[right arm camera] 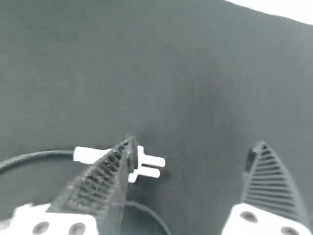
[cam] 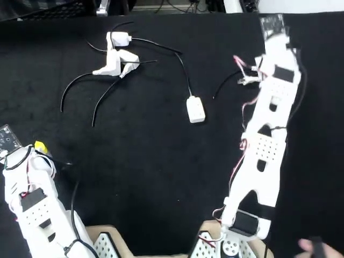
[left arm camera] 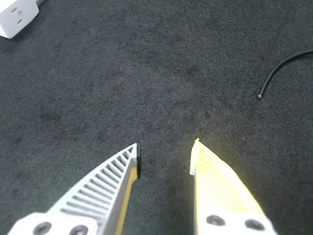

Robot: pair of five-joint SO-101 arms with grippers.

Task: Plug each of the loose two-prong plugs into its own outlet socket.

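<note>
Right pincer (right arm camera: pixel 195 147) is hanging wide open near the counter's (cam: pixel 150 161) far edge, a white two-prong plug (right arm camera: pixel 146 164) lying just by one finger (right arm camera: pixel 105 181). Left pincer (left arm camera: pixel 166 152) is gaping too, black counter stretching toward the white outlet socket (cam: pixel 195 109) mid-counter.

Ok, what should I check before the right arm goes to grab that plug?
1. Right tool open: ok.
2. Plug centred in the right tool's gap: not ok. It lies beside one finger, with its two prongs poking towards the gap.
3. Plug's two prongs straight: ok, as far as the right wrist view shows.
4. Outlet socket clear of other things on the table: ok.
5. Left tool open and holding nothing: ok.
6. Plug's cable free of snags: cannot tell.
</note>
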